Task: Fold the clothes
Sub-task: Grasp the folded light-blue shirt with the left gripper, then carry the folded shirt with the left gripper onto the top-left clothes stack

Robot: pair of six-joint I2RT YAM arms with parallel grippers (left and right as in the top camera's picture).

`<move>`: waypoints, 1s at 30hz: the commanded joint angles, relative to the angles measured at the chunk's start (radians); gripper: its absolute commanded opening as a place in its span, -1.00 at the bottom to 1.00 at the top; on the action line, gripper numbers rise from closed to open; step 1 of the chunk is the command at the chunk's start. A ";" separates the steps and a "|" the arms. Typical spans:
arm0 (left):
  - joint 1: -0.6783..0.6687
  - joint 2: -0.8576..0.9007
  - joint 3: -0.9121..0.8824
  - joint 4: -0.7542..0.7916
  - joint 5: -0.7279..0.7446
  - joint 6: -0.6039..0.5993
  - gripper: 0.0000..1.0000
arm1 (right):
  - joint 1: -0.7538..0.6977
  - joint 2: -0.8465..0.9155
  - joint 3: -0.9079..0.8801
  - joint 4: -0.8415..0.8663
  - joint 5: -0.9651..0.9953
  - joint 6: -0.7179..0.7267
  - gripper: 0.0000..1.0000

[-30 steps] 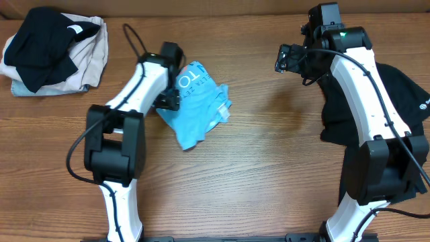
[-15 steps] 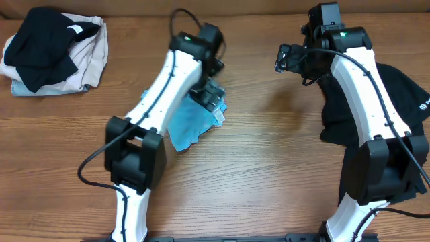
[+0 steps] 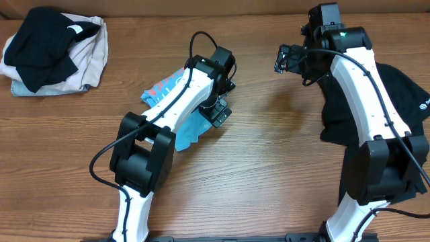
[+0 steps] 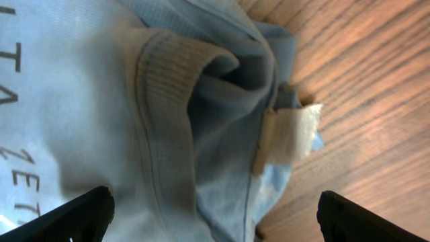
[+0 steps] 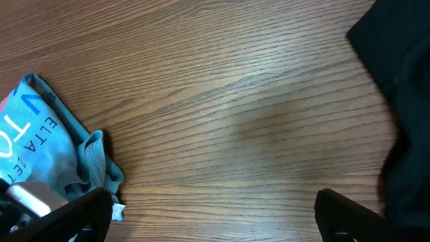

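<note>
Left gripper point(image 4: 222, 218), wide, over shirt collar point(image 4: 161, 101)

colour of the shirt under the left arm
The shirt is light blue, clearest in the right wrist view.

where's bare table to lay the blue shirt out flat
The widest bare table lies between the blue shirt and the black garment, running down to the front edge. A smaller gap sits between the clothes pile and the shirt. Crowded: the far-left corner and the right side.
</note>
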 commanded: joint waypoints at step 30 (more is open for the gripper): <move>0.121 0.002 -0.249 0.265 -0.254 -0.107 -0.91 | 0.001 -0.001 0.010 0.002 0.010 -0.003 1.00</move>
